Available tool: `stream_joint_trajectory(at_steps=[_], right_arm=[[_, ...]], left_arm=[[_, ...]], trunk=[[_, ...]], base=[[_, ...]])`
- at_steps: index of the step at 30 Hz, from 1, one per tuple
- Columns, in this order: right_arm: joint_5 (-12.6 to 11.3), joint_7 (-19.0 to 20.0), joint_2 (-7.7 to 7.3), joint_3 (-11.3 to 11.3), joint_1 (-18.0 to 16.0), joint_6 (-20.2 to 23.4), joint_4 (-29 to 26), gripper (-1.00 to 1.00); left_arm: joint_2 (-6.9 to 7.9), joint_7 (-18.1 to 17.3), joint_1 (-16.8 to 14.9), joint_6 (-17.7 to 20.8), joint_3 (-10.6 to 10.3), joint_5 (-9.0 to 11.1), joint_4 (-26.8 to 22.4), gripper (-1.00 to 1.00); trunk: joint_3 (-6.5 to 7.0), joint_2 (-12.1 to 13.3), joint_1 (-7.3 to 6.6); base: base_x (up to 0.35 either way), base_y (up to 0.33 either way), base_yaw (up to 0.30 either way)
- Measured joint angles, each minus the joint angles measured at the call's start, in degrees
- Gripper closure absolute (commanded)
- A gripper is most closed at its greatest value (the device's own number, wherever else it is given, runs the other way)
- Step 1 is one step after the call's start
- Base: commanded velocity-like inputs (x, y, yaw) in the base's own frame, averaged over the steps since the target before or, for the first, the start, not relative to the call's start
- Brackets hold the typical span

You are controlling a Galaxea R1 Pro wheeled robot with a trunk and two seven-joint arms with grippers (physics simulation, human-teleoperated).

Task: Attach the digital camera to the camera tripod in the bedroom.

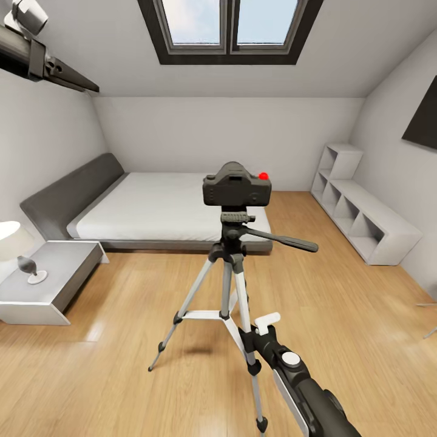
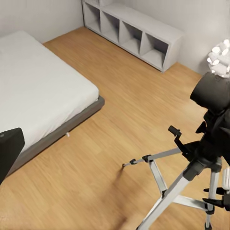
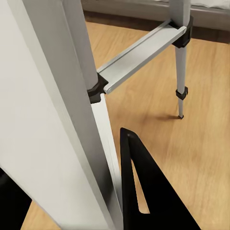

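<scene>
The digital camera (image 1: 237,185), black with a red button, sits on the head of the camera tripod (image 1: 227,267), which stands on the wood floor in front of the bed. In the left wrist view the digital camera (image 2: 214,92) and the camera tripod (image 2: 165,189) appear from above. My right gripper (image 1: 260,332) is low beside the tripod's near leg and open. In the right wrist view a silver leg (image 3: 62,110) passes between its black fingers (image 3: 143,191). My left arm (image 1: 42,57) is raised high at the upper left, with one finger (image 2: 9,151) at the picture's edge and nothing held.
A low grey bed (image 1: 164,209) stands behind the tripod. A white cubby shelf (image 1: 364,221) runs along the right wall. A grey nightstand (image 1: 48,279) with a lamp is at the left. A white tube-cluster lamp (image 2: 220,57) stands past the tripod. A skylight (image 1: 229,27) is overhead.
</scene>
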Motion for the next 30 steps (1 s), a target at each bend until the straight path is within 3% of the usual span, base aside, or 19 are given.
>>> stream_joint_trajectory(at_steps=[6,14,20,30], right_arm=[[-0.08,0.00,-0.06,-0.02,-0.01,0.21,-0.16,1.00],[-0.14,0.04,-0.10,-0.08,-0.01,0.35,-0.29,1.00],[-0.09,0.10,-0.10,-0.09,-0.02,0.42,-0.34,1.00],[0.11,0.20,-0.11,-0.09,-0.01,0.60,-0.43,1.00]], left_arm=[[0.43,0.06,-1.88,1.93,0.00,0.11,0.38,-1.00],[2.97,0.28,-4.37,4.46,-0.14,-0.23,0.67,-1.00],[4.86,1.42,-2.46,6.27,-0.17,-0.38,0.78,-1.00],[8.00,4.60,1.01,5.64,-0.18,-1.10,0.88,-1.00]], trunk=[[0.00,0.00,0.00],[0.00,0.00,0.00],[0.00,0.01,0.00],[0.00,0.01,0.00]], base=[[0.000,0.000,0.000],[0.000,0.000,0.000],[0.000,0.000,0.000],[0.000,0.000,0.000]])
